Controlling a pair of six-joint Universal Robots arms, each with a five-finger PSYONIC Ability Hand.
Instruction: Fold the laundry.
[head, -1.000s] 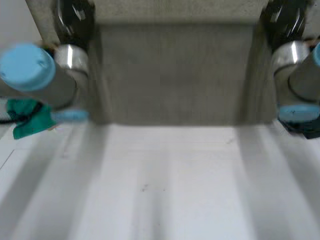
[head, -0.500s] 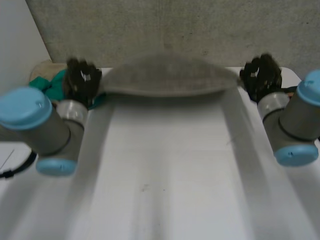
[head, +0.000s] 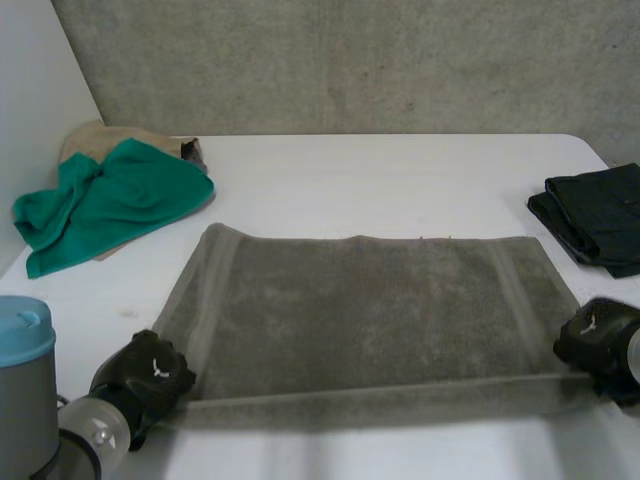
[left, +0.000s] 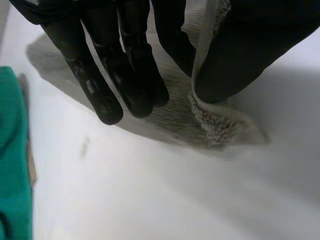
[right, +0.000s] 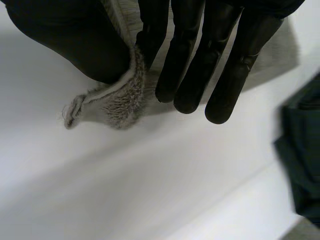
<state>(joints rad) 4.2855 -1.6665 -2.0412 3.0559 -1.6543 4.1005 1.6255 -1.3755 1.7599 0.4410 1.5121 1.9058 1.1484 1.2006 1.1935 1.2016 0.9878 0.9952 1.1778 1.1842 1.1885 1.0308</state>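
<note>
I count one grey towel (head: 370, 310) flat on the tabletop (head: 400, 170), left hand (head: 150, 375) and right hand (head: 597, 335) each pinching a near corner; one green cloth (head: 110, 200) and one dark folded cloth (head: 600, 215) lie apart

white table (head: 400, 170) carries a spread grey towel (head: 370, 310), a green cloth (head: 110, 200) and a folded black cloth (head: 600, 220)

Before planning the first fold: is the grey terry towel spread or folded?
Spread: the grey terry towel lies open as one wide rectangle on the white table.
</note>
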